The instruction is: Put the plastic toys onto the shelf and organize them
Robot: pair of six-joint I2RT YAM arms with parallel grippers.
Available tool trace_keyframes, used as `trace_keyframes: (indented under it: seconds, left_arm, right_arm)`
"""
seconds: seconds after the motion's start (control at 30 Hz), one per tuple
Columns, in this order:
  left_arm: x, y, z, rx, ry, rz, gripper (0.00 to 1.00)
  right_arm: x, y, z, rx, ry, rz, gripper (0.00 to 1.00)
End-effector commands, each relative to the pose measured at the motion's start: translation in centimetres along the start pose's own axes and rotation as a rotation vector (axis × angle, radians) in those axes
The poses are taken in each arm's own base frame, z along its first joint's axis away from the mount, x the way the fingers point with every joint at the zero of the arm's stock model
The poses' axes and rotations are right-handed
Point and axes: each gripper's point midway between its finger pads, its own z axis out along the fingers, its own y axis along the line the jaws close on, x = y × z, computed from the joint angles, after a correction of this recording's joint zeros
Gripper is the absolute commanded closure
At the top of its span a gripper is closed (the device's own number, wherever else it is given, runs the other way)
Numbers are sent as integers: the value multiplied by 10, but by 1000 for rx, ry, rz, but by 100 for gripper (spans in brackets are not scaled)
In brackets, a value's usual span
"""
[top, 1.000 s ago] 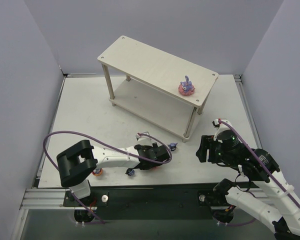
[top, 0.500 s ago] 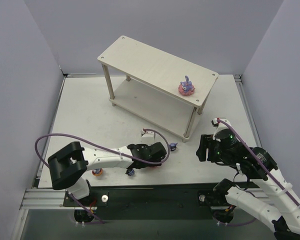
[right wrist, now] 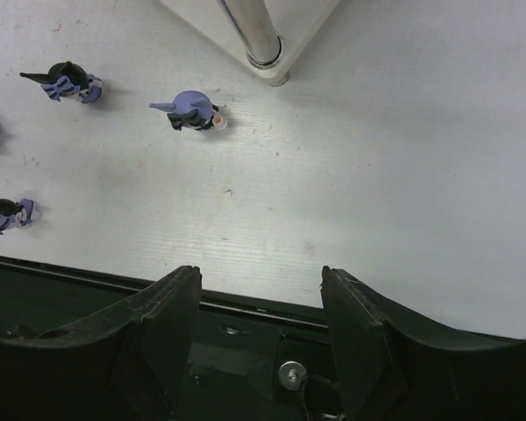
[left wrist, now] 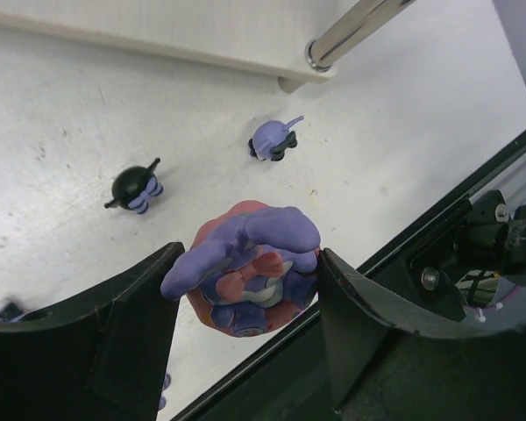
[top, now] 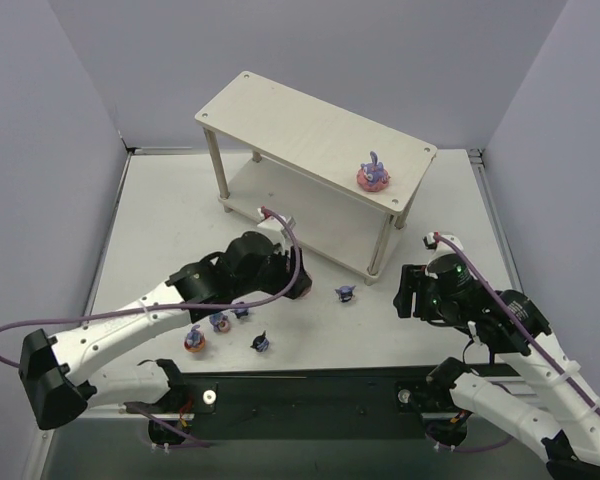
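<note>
Plastic toys point(top: 218, 320): one purple rabbit point(left wrist: 245, 263) on a pink base clamped in the left claw point(left wrist: 248, 303) above the table point(top: 170, 220), seemingly for carrying to the shelf point(top: 310, 125), whose top board holds another rabbit point(top: 372, 176); small blue figures point(top: 345, 293) lie loose on the table; right claw point(right wrist: 259, 294) apart, empty.

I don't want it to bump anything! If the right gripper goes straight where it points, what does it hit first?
Probably the bare table; the right gripper aims down at it, with nothing in between.
</note>
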Motion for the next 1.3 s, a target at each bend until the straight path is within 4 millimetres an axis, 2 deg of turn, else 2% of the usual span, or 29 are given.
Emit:
trace_keyframes:
  seconds: [0.0,0.07,0.1,0.13,0.17,0.2,0.23,0.27,0.3,0.33,0.37,0.4,0.43,0.47,0.5,0.53,0.57,0.63,0.67,0.73,0.77,0.83,0.93,1.13,1.27]
  left_arm:
    - [-69,-19,-53,94,-133,137,100]
    - [-92,-16,-69,83,-181,157,100]
    - [-112,-21,-82,97,-231,162,100]
    - [-130,-13,-89,77,-274,165,100]
    - [-139,-15,-93,97,-287,172,100]
    - [-161,-21,-105,116,-339,177,100]
    - [-178,-16,-110,109,-377,187,100]
    - [-184,-19,-104,143,-362,200,100]
    - [-206,-28,-117,168,-412,222,100]
    - [-215,-31,-118,195,-419,235,100]
    - [-230,-17,-106,174,-409,228,100]
    - [-233,-21,-103,219,-383,239,100]
    - [-257,-28,-117,239,-432,255,100]
    - [-266,-18,-98,231,-405,248,100]
    - [-270,-20,-95,254,-393,265,100]
    - [-290,-30,-109,268,-443,294,100]
    - [-295,-23,-88,265,-409,288,100]
    - [-299,-25,-81,285,-367,301,100]
    - [-312,-30,-75,296,-372,315,100]
    - [-308,-27,-63,302,-306,308,100]
    - [-317,-29,-57,306,-314,316,100]
    - [-310,-26,-44,314,-263,306,100]
    - [-304,-32,-39,326,-253,330,100]
    - [-281,-39,-16,322,-188,363,100]
    - [-277,-44,-8,299,-181,384,100]
  right_arm:
    - [-16,-2,-3,35,-40,20,43]
    - [-20,-3,-4,40,-48,23,43]
    - [-22,-2,-4,42,-45,21,43]
    - [-23,-3,-4,48,-51,24,43]
    - [-26,-2,-5,49,-55,25,43]
    - [-27,-3,-4,54,-56,25,43]
    - [-29,-4,-5,62,-65,26,43]
    - [-31,-5,-6,66,-70,24,43]
    - [-33,-5,-7,70,-75,28,43]
    - [-34,-5,-7,70,-77,27,43]
    - [-36,-5,-8,72,-85,27,43]
    - [-37,-6,-9,74,-87,26,43]
    - [-38,-6,-10,73,-91,25,44]
    - [-39,-5,-10,70,-93,20,43]
    - [-41,-6,-11,72,-100,20,43]
    - [-42,-7,-12,78,-103,17,43]
    - [-43,-8,-11,85,-107,9,43]
    - [-46,-9,-11,93,-113,-3,43]
    - [-47,-9,-10,99,-110,-8,43]
    - [-50,-10,-10,109,-119,-9,43]
    - [-52,-10,-9,111,-122,-8,44]
    - [-53,-10,-9,113,-122,-8,44]
    - [-53,-9,-5,112,-117,-3,44]
    - [-49,-8,-1,110,-103,8,44]
    - [-46,-7,0,101,-97,11,44]
